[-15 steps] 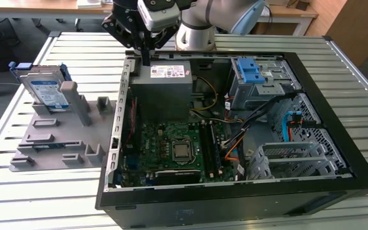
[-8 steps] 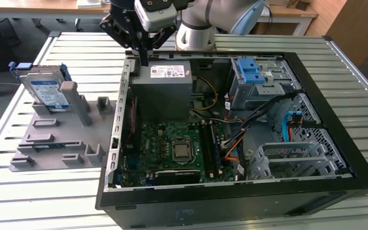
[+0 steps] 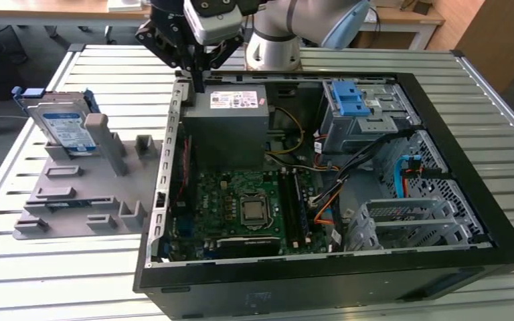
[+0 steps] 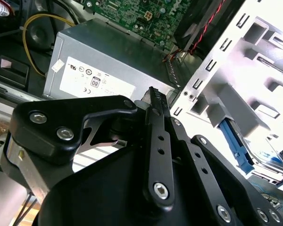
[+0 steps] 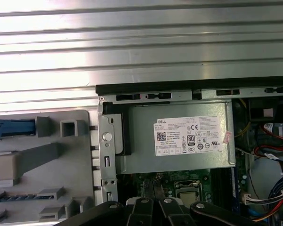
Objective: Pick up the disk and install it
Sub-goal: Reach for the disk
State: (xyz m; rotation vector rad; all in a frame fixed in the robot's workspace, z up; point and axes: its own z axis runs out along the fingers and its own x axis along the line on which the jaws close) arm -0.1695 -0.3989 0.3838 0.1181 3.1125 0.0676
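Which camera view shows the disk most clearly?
The exterior view: the disk stands upright in the grey holder, label facing the camera. The first wrist view shows its blue bracket edge-on; the second wrist view, a blue strip and part of the label.

An open black tower computer case (image 3: 328, 291) lies on its side on a slatted metal table (image 3: 88, 281). Inside, a grey power supply (image 3: 225, 134) with a white sticker sits near a metal drive cage (image 3: 373, 124) with a blue latch (image 3: 351, 99). A green motherboard (image 3: 230, 194) adjoins the supply. A grey plastic fixture (image 3: 69, 200) rests just beside the case, on the exterior view's left.
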